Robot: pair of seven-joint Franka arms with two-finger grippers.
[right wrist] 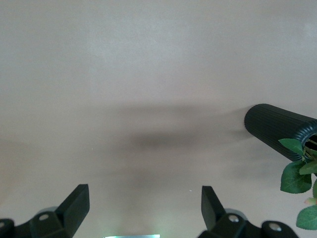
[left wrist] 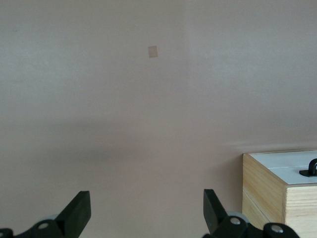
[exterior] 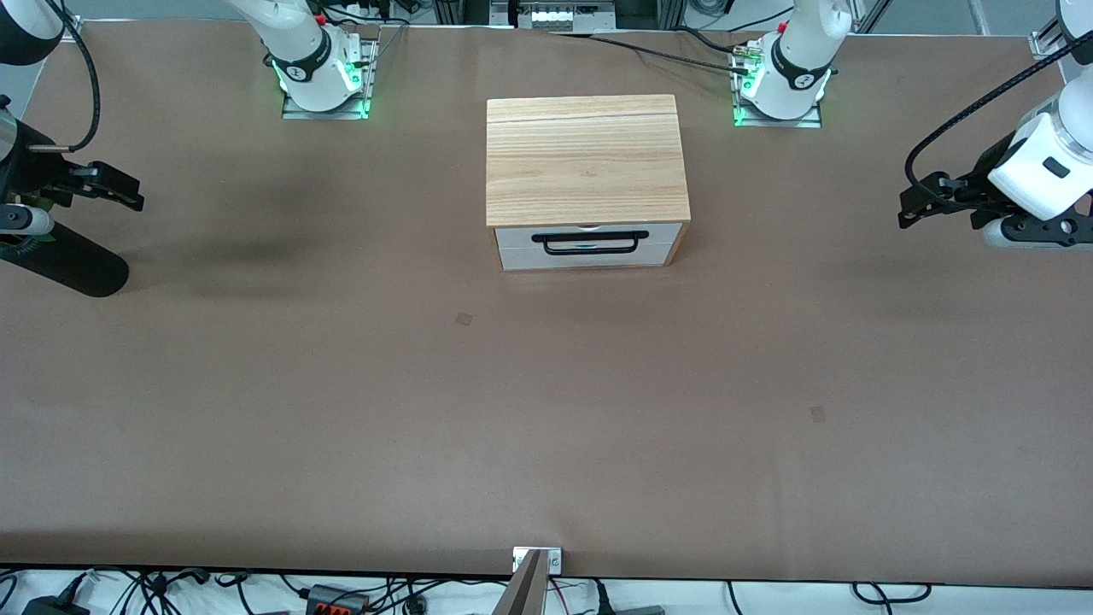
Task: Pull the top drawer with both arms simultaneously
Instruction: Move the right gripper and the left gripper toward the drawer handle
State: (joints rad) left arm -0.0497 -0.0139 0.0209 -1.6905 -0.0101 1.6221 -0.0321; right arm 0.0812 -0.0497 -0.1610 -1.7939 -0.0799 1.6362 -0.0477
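Shut top drawer (exterior: 591, 246) (untouched); left pincer (exterior: 907, 207), right pincer (exterior: 128, 192) wide open, empty.

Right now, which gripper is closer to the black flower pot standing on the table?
Right. The right gripper hangs open just above the black pot, at the right arm's end. The left gripper, also open, waits over the left arm's end of the table.

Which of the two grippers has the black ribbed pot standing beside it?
The right gripper, open at the right arm's end of the table; the pot stands upright beside and below it. The left gripper has none.
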